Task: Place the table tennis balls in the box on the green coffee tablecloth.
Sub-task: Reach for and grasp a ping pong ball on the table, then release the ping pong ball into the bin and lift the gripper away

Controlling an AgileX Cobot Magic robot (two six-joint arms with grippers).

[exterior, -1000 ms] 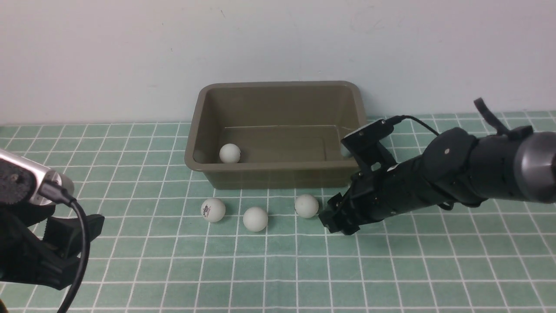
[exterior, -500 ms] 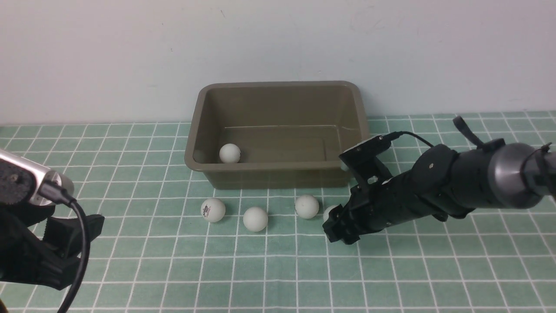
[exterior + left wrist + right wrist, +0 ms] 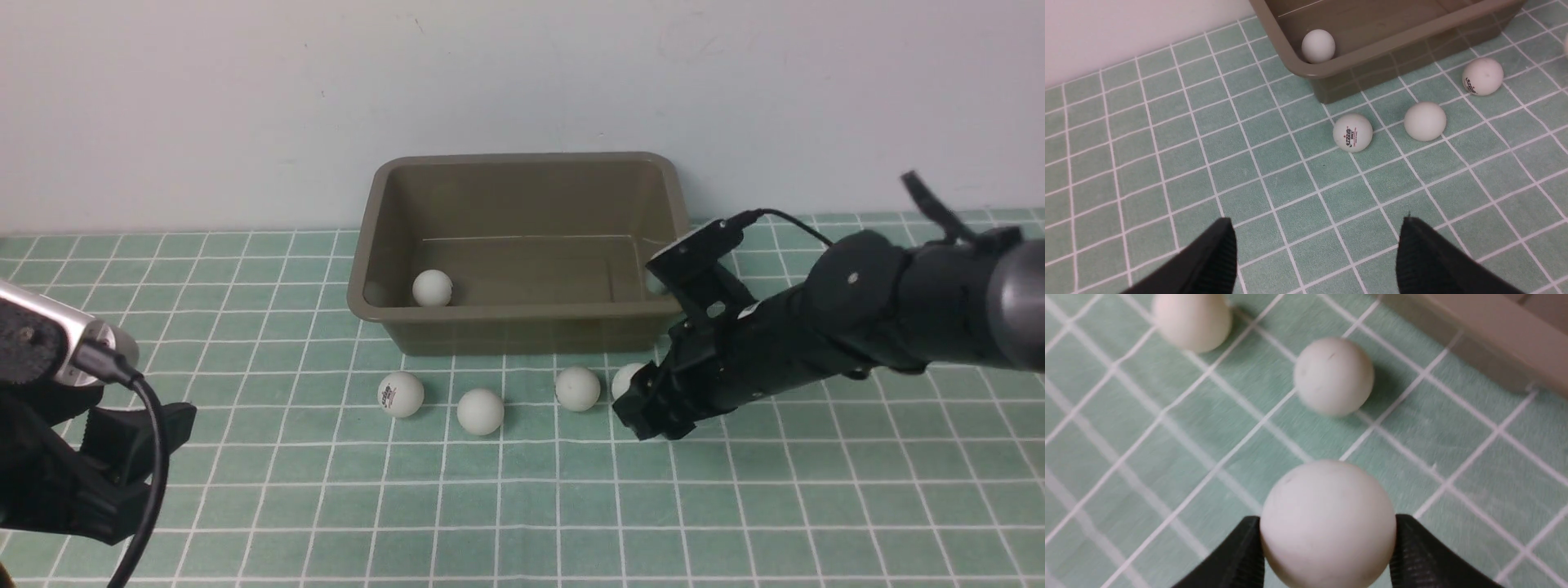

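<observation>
**Item: right gripper (image 3: pixel 1327 539) and gripped ball (image 3: pixel 1327 498).**
- Change: over the last second the fingers have drawn in. They now press on both sides of one of the table tennis balls, pinching it between the pads.
- Change: the ball was hidden behind the fingers a second ago. In the front view it now shows at the gripper's tip.
- Meaning: the pick looks made; the carry to the box (image 3: pixel 522 310) is not yet done.
- The ball has left the green coffee tablecloth (image 3: pixel 735 506).

**Item: other balls.**
- One lies inside the box (image 3: pixel 432 287), near its left end.
- Three rest in a row on the cloth before the box's front wall (image 3: pixel 401 394) (image 3: pixel 480 411) (image 3: pixel 577 388). The nearest is just beside the gripped ball.

**Item: left gripper (image 3: pixel 1314 253).**
- Its fingers are spread with nothing between them.
- It hangs over bare cloth, well apart from the row.
</observation>
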